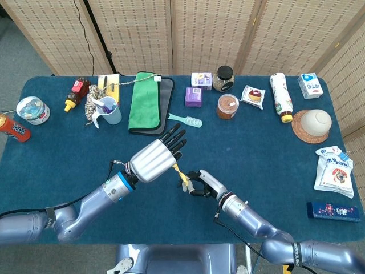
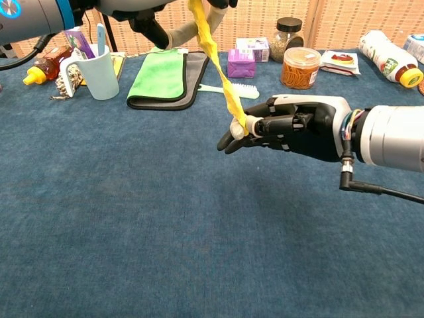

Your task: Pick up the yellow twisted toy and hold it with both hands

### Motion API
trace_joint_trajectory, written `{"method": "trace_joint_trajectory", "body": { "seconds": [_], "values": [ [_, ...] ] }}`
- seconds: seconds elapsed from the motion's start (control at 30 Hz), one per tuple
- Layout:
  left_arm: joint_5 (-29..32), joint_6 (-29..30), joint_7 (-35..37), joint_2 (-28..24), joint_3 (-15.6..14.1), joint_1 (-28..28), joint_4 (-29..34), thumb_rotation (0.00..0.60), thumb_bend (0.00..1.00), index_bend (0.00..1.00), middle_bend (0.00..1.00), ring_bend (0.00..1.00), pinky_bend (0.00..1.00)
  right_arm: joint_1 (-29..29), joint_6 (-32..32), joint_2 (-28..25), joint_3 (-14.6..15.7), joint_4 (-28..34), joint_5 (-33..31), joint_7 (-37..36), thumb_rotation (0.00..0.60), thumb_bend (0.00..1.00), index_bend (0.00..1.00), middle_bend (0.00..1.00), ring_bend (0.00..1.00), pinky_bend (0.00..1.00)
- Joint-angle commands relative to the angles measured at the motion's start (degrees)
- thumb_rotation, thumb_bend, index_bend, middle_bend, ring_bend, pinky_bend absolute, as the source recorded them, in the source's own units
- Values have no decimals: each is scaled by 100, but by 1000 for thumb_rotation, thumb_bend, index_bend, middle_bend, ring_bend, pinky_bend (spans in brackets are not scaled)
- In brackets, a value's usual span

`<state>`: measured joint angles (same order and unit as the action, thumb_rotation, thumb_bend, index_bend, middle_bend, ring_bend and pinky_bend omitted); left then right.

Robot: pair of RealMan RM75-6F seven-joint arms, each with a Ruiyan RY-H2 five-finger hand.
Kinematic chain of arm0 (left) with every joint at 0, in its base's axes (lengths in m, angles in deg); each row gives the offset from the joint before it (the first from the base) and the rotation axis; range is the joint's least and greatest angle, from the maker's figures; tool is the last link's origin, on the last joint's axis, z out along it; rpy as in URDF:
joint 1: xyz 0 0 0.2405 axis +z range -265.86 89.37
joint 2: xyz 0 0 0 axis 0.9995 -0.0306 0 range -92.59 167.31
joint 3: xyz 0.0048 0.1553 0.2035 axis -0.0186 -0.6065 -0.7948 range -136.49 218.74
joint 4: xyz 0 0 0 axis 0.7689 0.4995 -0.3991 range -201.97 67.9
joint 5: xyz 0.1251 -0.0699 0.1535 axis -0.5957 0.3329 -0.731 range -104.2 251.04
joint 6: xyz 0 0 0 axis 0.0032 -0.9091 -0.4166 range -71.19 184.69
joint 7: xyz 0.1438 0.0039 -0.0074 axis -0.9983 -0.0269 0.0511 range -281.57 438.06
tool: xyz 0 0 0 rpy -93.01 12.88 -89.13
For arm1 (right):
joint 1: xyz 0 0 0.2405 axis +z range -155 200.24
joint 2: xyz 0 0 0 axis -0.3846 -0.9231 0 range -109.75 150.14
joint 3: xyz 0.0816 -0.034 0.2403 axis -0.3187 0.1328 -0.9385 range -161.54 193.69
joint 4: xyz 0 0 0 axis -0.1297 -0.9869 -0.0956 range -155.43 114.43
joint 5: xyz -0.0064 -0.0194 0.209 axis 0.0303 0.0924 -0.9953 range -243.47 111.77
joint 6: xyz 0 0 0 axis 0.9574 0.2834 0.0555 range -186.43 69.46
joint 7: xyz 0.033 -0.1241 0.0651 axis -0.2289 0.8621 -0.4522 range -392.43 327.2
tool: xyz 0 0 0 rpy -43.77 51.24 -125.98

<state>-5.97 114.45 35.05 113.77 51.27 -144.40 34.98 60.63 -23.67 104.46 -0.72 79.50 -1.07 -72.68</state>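
A: Both hands are on it! The yellow twisted toy (image 2: 218, 56) is hanging in the air over the middle of the counter (image 1: 274, 148), toward its near edge.

B: Right: the left hand (image 1: 153, 160) is gripping the upper end, and the right hand (image 2: 291, 122) is pinching the lower end between thumb and fingers.

A: And the long axis?

B: It is slanting from upper left down to lower right in the chest view, and looking fairly taut. I'd say the hold is essentially made. Pulling the hands further apart is risking a slip at the right hand's small pinch.
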Motion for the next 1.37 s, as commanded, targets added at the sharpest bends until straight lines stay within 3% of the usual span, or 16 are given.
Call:
{"method": "trace_joint_trajectory", "body": {
  "seconds": [0.03,0.67,1.37],
  "values": [
    [21,8,13,-18,21,3,-2,600,565,817,251,92,0,-8,3,-5,6,-7,17,-8,600,740,660,415,294,0],
    [207,252,319,-421,256,152,-13,600,564,817,251,91,0,-69,-25,-133,39,-32,152,-123,600,742,654,415,295,1],
    [150,335,586,-558,248,257,-144,600,564,817,251,91,0,-137,13,-248,64,-37,289,-287,600,745,651,414,295,1]
  ]
}}
